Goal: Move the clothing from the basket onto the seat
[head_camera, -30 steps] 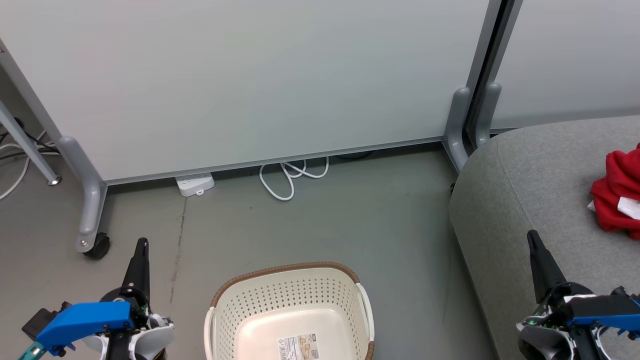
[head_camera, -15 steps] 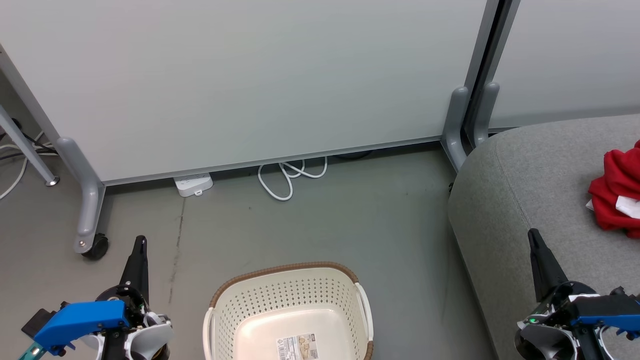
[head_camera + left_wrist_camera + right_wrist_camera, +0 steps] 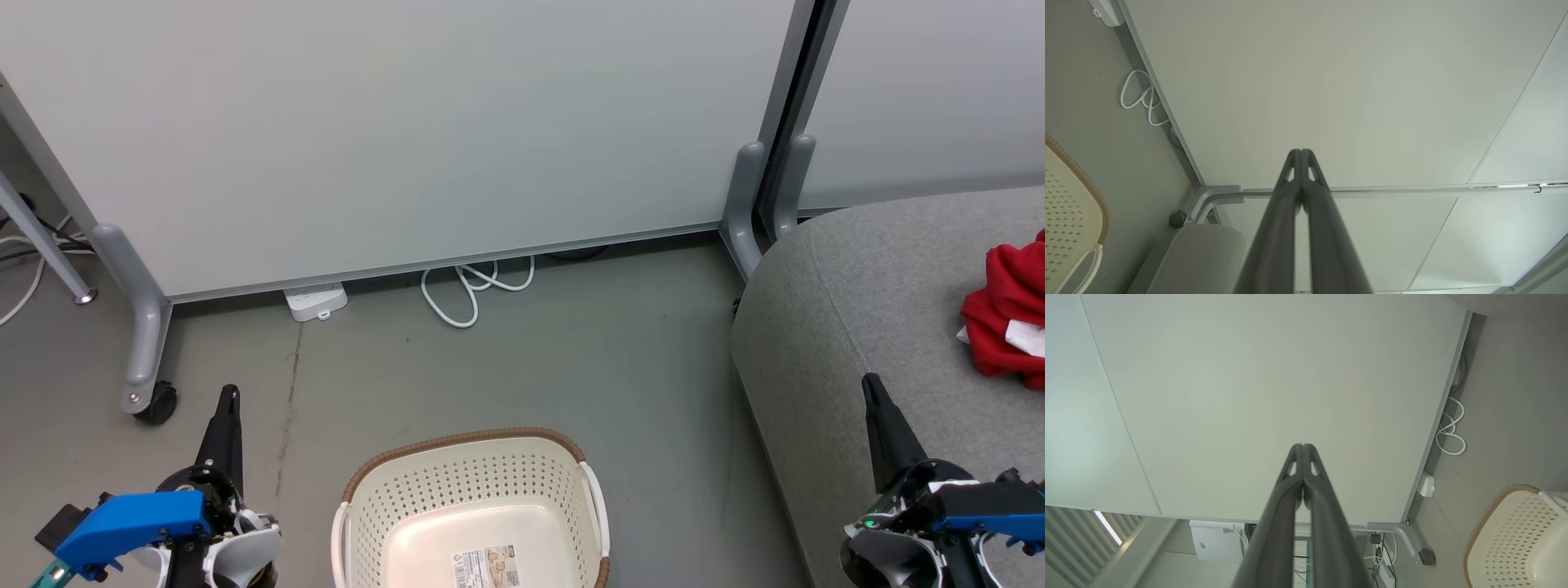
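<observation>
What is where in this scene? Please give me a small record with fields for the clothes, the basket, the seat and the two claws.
clothing: red bundle lying on the seat, at the head view's right edge
seat: grey cushion, right of the basket
basket: on the floor, no clothing in its visible part; label on its bottom
left gripper: shut, holding nothing
right gripper: shut, holding nothing

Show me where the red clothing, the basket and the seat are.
clothing (image 3: 1008, 294), head view, middle of the red fabric.
basket (image 3: 465, 482), head view, perforated far wall.
seat (image 3: 865, 302), head view, bare grey cushion top.
</observation>
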